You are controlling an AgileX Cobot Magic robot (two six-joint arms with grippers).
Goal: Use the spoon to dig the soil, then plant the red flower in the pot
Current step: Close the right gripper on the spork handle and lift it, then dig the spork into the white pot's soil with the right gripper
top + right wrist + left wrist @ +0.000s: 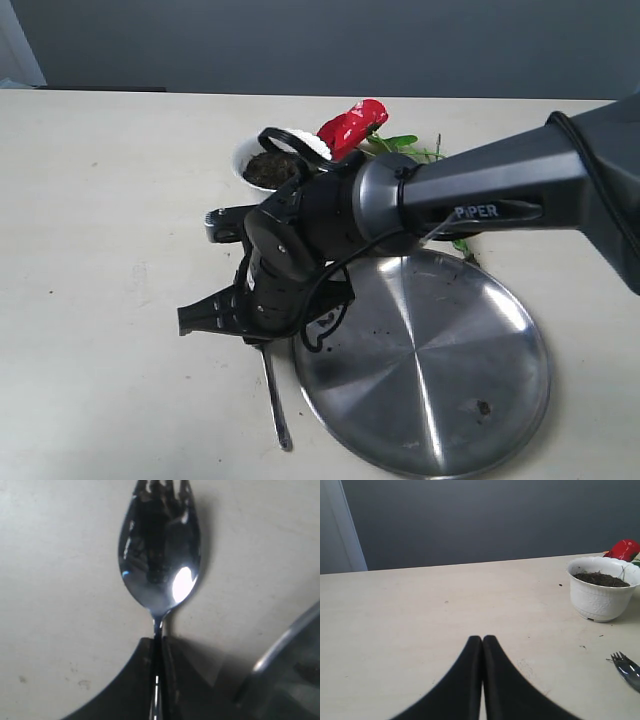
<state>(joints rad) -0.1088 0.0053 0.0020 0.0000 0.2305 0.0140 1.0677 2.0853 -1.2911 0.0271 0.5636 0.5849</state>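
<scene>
My right gripper (pixel 159 642) is shut on the thin handle of the silver spoon (pixel 160 555), just behind its tined bowl, low over the table. In the exterior view the right arm's wrist covers that grip, and only the end of the spoon handle (pixel 277 405) shows below it. The white pot (pixel 243 160) stands behind the wrist with dark soil (pixel 270 168) in it. The red flower (pixel 350 125) lies just beyond the pot. My left gripper (pixel 482 639) is shut and holds nothing, well short of the pot (pixel 600 600), the soil (pixel 600 579) and the spoon tip (pixel 626 667).
A large round steel plate (pixel 430 370) lies on the table right beside the spoon, and its rim (pixel 285 650) is close to my right gripper. Green leaves and stems (pixel 405 145) trail from the flower. A grey wall backs the table.
</scene>
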